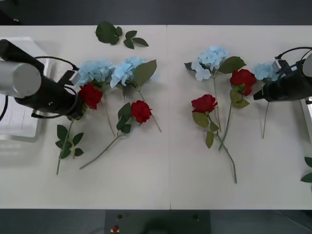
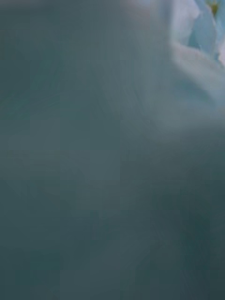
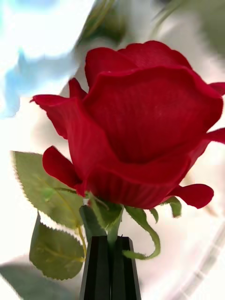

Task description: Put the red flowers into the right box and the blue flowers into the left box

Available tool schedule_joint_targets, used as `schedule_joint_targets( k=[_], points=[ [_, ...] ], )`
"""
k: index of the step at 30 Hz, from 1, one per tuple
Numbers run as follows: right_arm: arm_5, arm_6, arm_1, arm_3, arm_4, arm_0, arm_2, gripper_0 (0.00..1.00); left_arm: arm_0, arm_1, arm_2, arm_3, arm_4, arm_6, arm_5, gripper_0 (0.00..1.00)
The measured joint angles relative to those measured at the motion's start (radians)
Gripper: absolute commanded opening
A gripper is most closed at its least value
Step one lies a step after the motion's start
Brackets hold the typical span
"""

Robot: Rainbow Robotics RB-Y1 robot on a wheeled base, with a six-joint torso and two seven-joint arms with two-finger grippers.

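1. Left gripper: we find it low at the left side of the table. In the left wrist view its black fingers are pressed together on the green stem just under a red rose. In the front view that rose sits at the gripper's tip, its stem trailing toward the table's near edge.

2. Right gripper: we see it at the right side of the table, just beside a blue flower head. We cannot tell how its fingers stand. The right wrist view is a grey-green blur with a scrap of pale blue petal in one corner.

3. Red roses, loose on the table: one left of centre; two right of centre, one nearer us and one farther back.

4. Blue flowers, loose on the table: two heads side by side at the left, touching the held rose's neighbourhood; one right of centre and one beside the right gripper.

5. Left box: a white ribbed crate at the table's left edge, partly behind the left arm.

6. Right box: a white rim at the table's right edge, just beyond the right arm.

7. Loose green leaf sprig at the far side of the table.
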Motion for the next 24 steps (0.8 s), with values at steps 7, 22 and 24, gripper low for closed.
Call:
schedule_joint_targets(
  k=[7, 22, 24],
  points=[
    [-0.035, 0.000, 0.021, 0.030, 0.019, 0.000, 0.000, 0.42, 0.035, 0.125, 0.207, -0.121, 0.385, 0.000, 0.140, 0.00],
    [-0.045, 0.001, 0.043, 0.053, 0.018, 0.000, -0.001, 0.00, 0.143, 0.136, 0.185, -0.163, 1.071, -0.192, -0.347, 0.00],
    [-0.012, 0.009, 0.034, 0.052, -0.006, 0.000, -0.007, 0.00, 0.143, 0.105, 0.123, -0.192, 1.089, -0.234, -0.455, 0.00]
  ],
)
